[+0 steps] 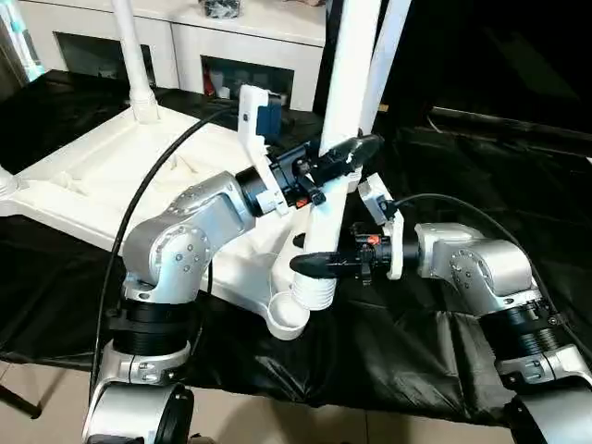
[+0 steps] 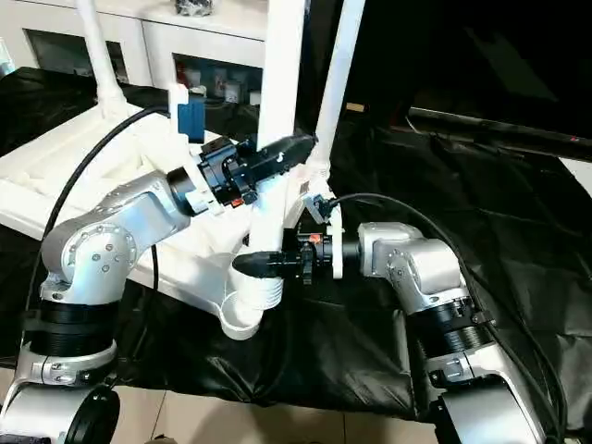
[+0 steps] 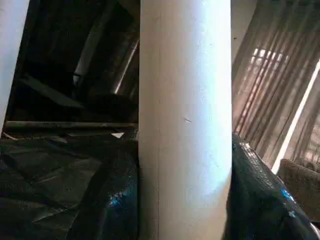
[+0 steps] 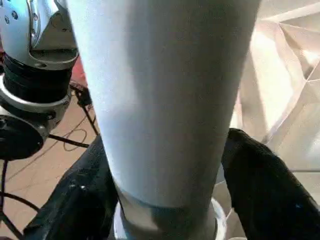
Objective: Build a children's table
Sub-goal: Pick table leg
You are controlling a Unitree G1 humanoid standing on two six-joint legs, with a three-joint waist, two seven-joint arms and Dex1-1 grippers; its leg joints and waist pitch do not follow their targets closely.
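Note:
The white tabletop (image 1: 92, 176) lies underside up on the black-draped work table. Beside its near corner socket (image 1: 301, 310) a white leg (image 1: 347, 83) is held upright. My left gripper (image 1: 356, 153) is shut on this leg about halfway up. My right gripper (image 1: 314, 265) is shut on the same leg just above its threaded end. In the left wrist view the leg (image 3: 185, 125) sits between my dark fingers (image 3: 110, 200). The right wrist view has the leg (image 4: 160, 100) clamped between its fingers (image 4: 260, 185). A second leg (image 1: 134, 55) stands at the far left corner, a third (image 1: 388, 46) behind the held one.
A white glass-door cabinet (image 1: 231, 55) stands behind the work table. The black cloth (image 1: 481, 166) stretches to the right of the tabletop. A black cable (image 1: 148, 176) loops over my left arm. Tiled floor (image 1: 277, 421) lies below the table's front edge.

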